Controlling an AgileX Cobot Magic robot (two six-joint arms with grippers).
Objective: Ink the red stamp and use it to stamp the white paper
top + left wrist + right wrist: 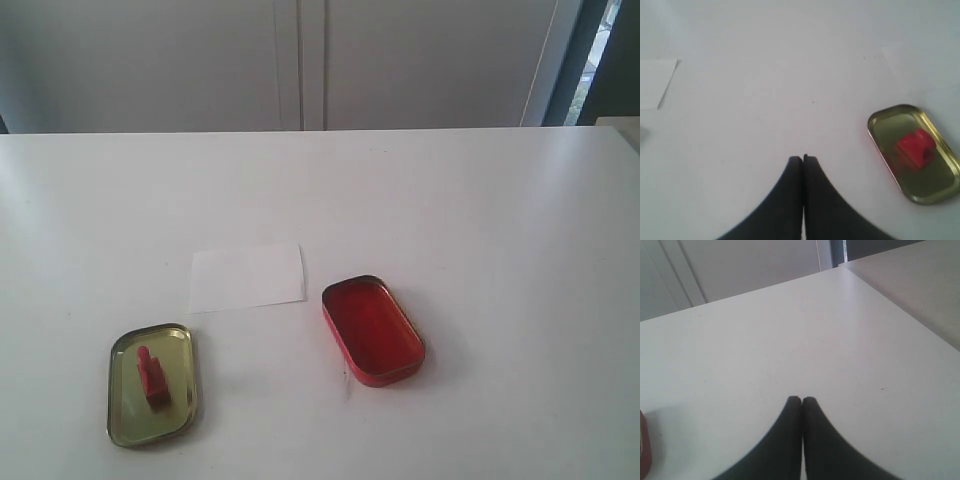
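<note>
The small red stamp (151, 377) lies inside a gold tin lid (122, 412) at the front left of the white table; the left wrist view shows the stamp (916, 148) in the lid (935, 187) too. The white paper (247, 277) lies flat behind the lid, and a corner of the paper (655, 82) shows in the left wrist view. The open red ink tin (373, 331) sits right of the paper. My left gripper (803, 158) is shut on nothing, off to one side of the lid. My right gripper (802, 399) is shut and empty over bare table. Neither arm appears in the exterior view.
The ink tin's red edge (644, 450) peeks into the right wrist view. A second, beige surface (920, 285) adjoins the table's far right corner. White cabinet doors (300, 60) stand behind the table.
</note>
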